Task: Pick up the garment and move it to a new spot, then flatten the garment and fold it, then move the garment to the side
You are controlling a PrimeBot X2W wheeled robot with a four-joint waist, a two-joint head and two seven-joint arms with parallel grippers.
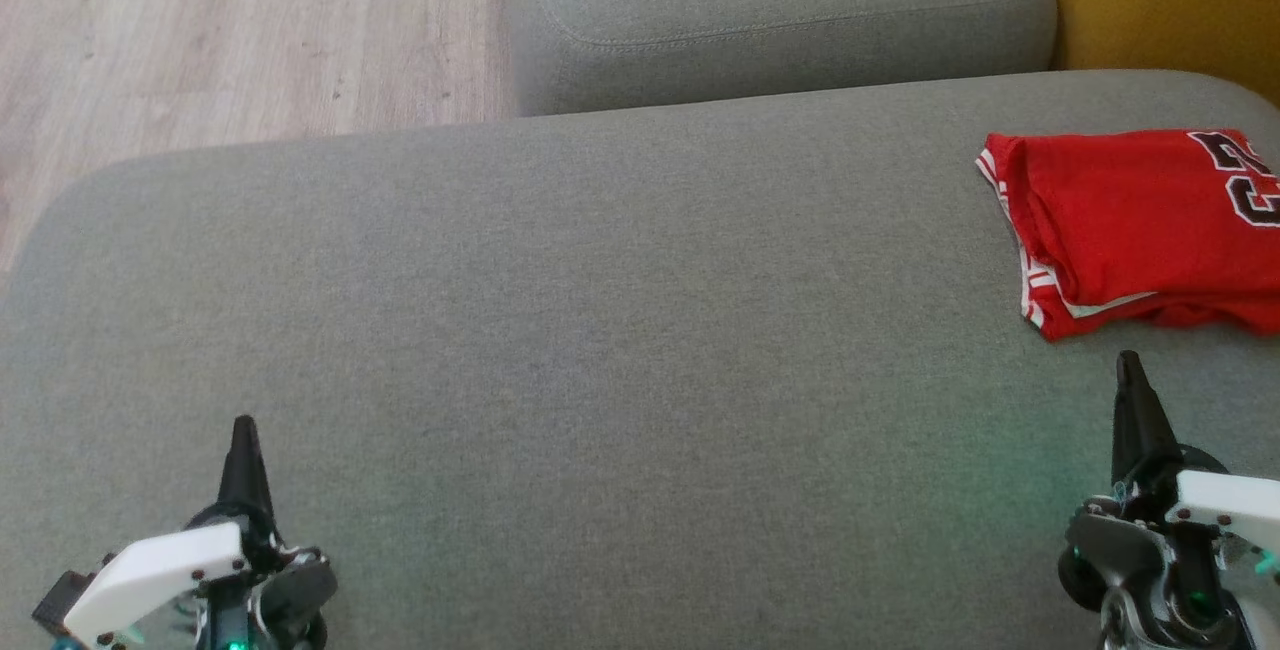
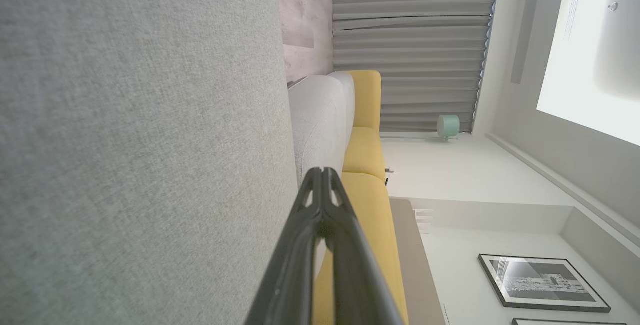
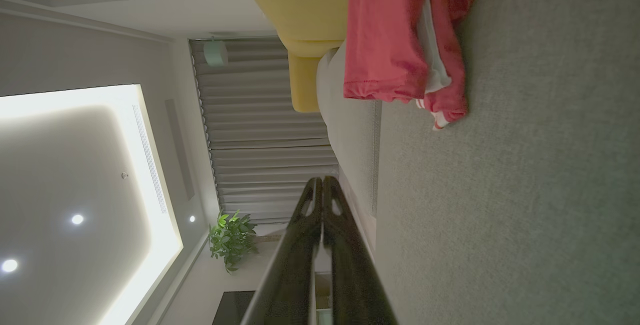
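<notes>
On the red garment [image 1: 1130, 220] stand big black letters [image 1: 1252, 182] with a white outline, near its right end. The edge of the head view cuts them. One looks like a "C"; the one above it I cannot read. The framed print [image 2: 544, 283] on the wall is too blurred to give any words.

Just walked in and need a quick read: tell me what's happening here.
A two-armed robot faces a grey sofa seat. A red jersey lies folded at the seat's right side, touched by nothing. The left fingers and right fingers are both shut and empty, poised over the seat; the right ones are just short of the jersey.
</notes>
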